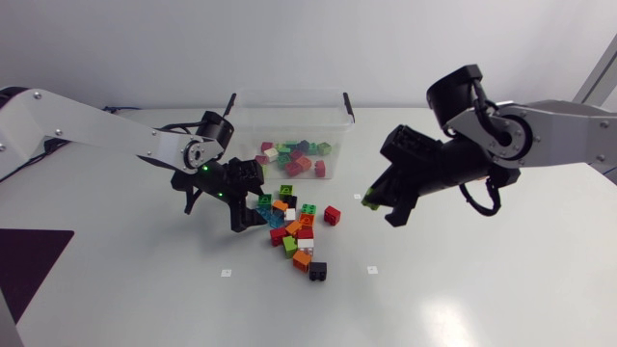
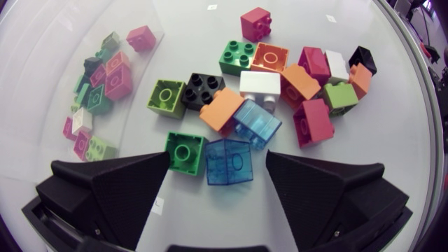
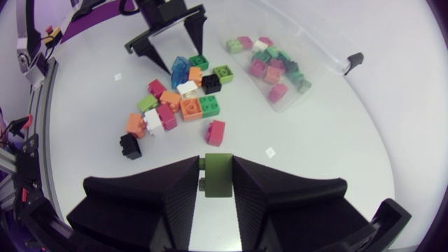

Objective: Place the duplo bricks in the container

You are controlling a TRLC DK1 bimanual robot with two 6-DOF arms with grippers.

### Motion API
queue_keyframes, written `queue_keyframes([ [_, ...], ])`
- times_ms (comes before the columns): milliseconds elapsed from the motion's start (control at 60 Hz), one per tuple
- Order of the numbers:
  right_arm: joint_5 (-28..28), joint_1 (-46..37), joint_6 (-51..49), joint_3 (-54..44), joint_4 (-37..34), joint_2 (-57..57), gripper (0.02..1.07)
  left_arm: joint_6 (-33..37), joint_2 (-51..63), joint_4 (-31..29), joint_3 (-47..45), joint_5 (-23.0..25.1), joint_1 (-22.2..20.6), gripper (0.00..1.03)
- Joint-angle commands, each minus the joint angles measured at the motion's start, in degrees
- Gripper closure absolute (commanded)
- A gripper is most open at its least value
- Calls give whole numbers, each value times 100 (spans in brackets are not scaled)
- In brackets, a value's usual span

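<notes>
An olive-green duplo brick [image 3: 218, 178] is clamped between the fingers of the right gripper [image 3: 216, 162], which is above the table [image 1: 482, 289] to the right of the loose pile of bricks [image 1: 294, 229]. The clear container [image 1: 246, 120], with bricks inside, stands just beyond the pile on its far side. At the pile's left edge the left gripper [image 2: 218, 159] has its fingers spread apart around a translucent blue brick [image 2: 229, 164], apparently touching it with neither.

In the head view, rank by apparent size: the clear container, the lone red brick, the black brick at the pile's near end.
Largest: container. Red brick and black brick look about equal; not ranked.
</notes>
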Motion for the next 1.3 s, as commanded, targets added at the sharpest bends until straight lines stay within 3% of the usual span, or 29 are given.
queue_keyframes([
  [0, -47, -57, 260, 330, 71, -82, 89, -101, 202, 9, 161, -23, -118, 12],
  [83, -47, -66, 445, 541, 221, -73, 89, -110, 264, 9, 179, -58, -188, 12],
  [417, -38, -66, 1042, 1455, 757, 349, 89, -145, 281, 0, 170, -181, -241, 40],
  [1067, 278, 268, 1508, 3468, 1205, 2388, 89, -48, -431, -26, -516, -216, -83, 40],
  [1133, 314, 285, 1508, 3644, 1205, 2573, 88, -48, -466, -26, -560, -207, -83, 45],
  [1283, 402, 321, 1499, 4039, 1205, 2959, 88, -39, -492, -26, -621, -207, -83, 45],
])
